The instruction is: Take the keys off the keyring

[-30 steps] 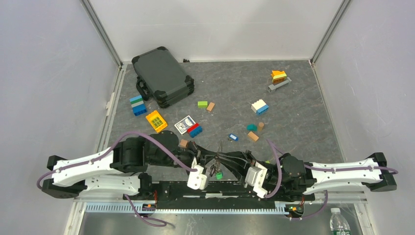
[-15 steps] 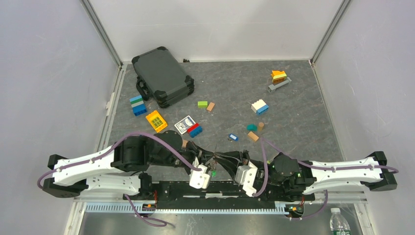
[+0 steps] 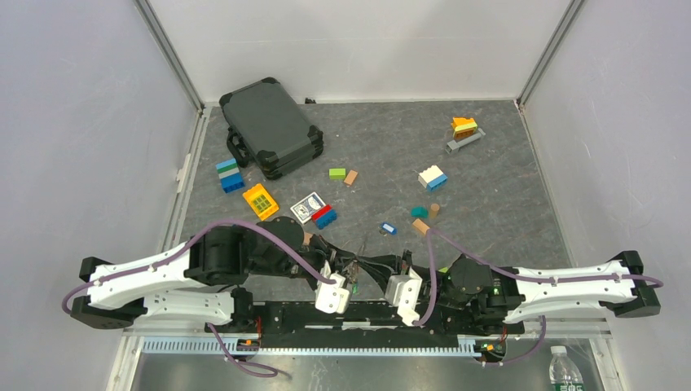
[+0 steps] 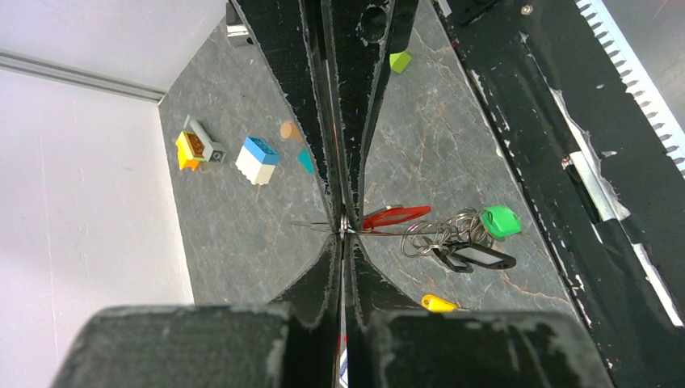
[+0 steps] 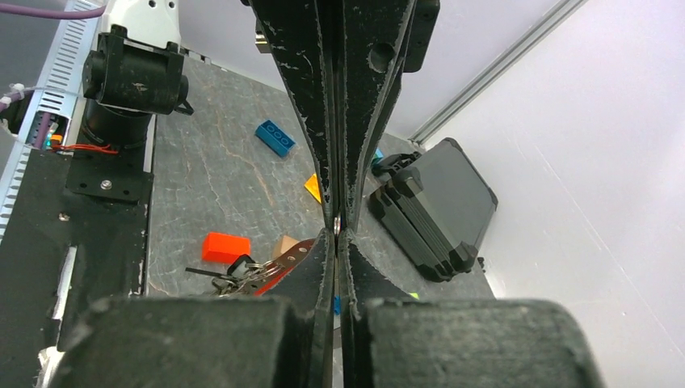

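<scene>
My right claw (image 5: 337,229) now sits just beside the left claw (image 4: 343,229), lower centre of the top view. Left is clamped on the keyring (image 4: 315,225). Right is pressed together on a metal glint, ring or not I cannot tell. Red, green and black keys (image 4: 499,221) are bunched right of the left tips, so most work remains. A yellow key (image 4: 436,303) lies apart, probably off. From above, the arms partly hide the bunch.
</scene>
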{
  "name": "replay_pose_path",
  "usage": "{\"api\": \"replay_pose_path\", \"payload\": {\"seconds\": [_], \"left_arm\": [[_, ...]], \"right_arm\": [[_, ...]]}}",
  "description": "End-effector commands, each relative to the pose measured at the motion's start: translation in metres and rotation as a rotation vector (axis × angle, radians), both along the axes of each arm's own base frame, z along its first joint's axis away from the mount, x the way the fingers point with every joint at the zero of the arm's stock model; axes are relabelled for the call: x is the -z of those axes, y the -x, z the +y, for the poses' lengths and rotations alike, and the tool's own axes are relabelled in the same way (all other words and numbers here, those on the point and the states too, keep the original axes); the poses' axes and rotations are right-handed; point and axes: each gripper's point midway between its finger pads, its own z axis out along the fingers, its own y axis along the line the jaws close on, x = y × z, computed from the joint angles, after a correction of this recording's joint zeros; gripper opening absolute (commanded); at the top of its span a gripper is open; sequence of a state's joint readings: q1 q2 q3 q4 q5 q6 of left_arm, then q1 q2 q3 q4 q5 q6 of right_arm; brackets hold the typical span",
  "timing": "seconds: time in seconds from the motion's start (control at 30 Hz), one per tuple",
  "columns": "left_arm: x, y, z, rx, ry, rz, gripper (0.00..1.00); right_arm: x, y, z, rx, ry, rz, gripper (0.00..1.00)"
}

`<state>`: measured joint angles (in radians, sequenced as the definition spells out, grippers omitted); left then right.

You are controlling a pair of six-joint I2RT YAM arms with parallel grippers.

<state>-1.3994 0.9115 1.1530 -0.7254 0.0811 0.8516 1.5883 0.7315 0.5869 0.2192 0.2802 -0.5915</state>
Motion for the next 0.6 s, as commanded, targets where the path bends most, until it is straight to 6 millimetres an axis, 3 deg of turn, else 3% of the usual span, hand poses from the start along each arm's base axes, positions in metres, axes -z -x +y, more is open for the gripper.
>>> {"api": "replay_pose_path", "payload": {"seconds": [0.0, 0.1, 0.2, 0.3, 0.57], "left_arm": [[-0.025, 0.003, -0.005, 0.018, 0.07, -0.006, 0.02], [-0.026, 0.002, -0.005, 0.013, 0.072, -0.008, 0.05], [-0.027, 0.001, -0.005, 0.002, 0.088, -0.006, 0.19], [-0.029, 0.001, -0.004, 0.001, 0.11, -0.007, 0.26], [-0.028, 0.0, -0.005, -0.006, 0.11, -0.009, 0.23]], "right_arm": [[-0.029, -0.001, 0.001, 0.007, -0.07, 0.015, 0.0], [-0.029, 0.003, 0.002, -0.015, -0.066, 0.001, 0.0], [-0.033, 0.007, 0.0, -0.041, -0.09, -0.018, 0.0], [-0.038, 0.009, -0.003, -0.055, -0.119, -0.028, 0.0], [-0.04, 0.014, -0.002, -0.082, -0.128, -0.032, 0.0]]}}
